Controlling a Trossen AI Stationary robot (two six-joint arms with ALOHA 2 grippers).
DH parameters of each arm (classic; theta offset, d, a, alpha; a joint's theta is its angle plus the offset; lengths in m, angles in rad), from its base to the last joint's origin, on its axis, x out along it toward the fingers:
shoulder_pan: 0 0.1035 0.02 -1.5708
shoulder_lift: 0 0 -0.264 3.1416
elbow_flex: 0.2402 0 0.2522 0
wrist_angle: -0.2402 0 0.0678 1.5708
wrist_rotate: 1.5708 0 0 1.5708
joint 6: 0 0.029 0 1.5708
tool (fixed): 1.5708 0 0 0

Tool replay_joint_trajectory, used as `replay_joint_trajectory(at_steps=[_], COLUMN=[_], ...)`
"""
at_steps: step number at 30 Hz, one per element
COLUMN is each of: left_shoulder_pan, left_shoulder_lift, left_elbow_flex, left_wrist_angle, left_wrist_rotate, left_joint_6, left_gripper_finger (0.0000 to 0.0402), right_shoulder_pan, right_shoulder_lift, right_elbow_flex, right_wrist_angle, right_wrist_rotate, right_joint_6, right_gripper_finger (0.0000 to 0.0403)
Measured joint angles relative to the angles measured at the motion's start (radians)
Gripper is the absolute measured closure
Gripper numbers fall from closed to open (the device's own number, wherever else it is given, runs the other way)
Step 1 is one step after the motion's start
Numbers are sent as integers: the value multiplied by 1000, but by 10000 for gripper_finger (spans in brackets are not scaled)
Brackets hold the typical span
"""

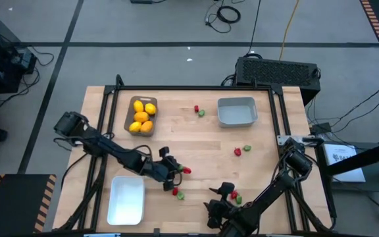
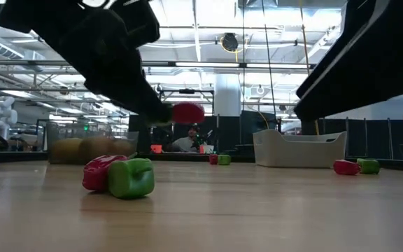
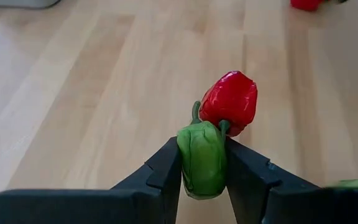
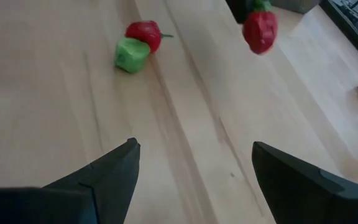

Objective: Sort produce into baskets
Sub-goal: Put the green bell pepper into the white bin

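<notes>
Holding a red-and-green pepper piece (image 3: pixel 219 134), my left gripper (image 3: pixel 204 168) is clamped on its green part, lifted off the table (image 1: pixel 196 148) near the middle front. Right gripper (image 4: pixel 194 165) sits at the near edge, fingers spread apart, empty. Another red-green pair (image 2: pixel 119 175) lies on the wood just beside. Lemons (image 1: pixel 142 116) fill the brown basket (image 1: pixel 129 117) far left; grey basket (image 1: pixel 237 112) far right, white basket (image 1: pixel 126 200) near left.

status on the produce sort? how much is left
Done: the lemons sit in the brown basket. In hand: the left hand grips a red-and-green pepper piece above the table. Left: four pepper pairs loose on the table; grey basket and white basket look empty. Right hand open.
</notes>
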Motion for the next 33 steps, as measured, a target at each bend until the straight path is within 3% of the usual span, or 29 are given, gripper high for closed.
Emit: replay_joint_trajectory(at_steps=[26,33], left_shoulder_pan=[61,61], left_shoulder_lift=[64,68], left_elbow_flex=[1,1], left_wrist_angle=[0,-8], left_wrist_rotate=[13,16], left_joint_6=[-8,-7], left_gripper_finger=[288,254], right_shoulder_pan=[7,7], right_shoulder_lift=[0,0], right_elbow_flex=[0,0], right_wrist_angle=[81,81], right_wrist_rotate=[-27,-27], right_joint_6=[-69,-69], right_gripper_finger=[106,106])
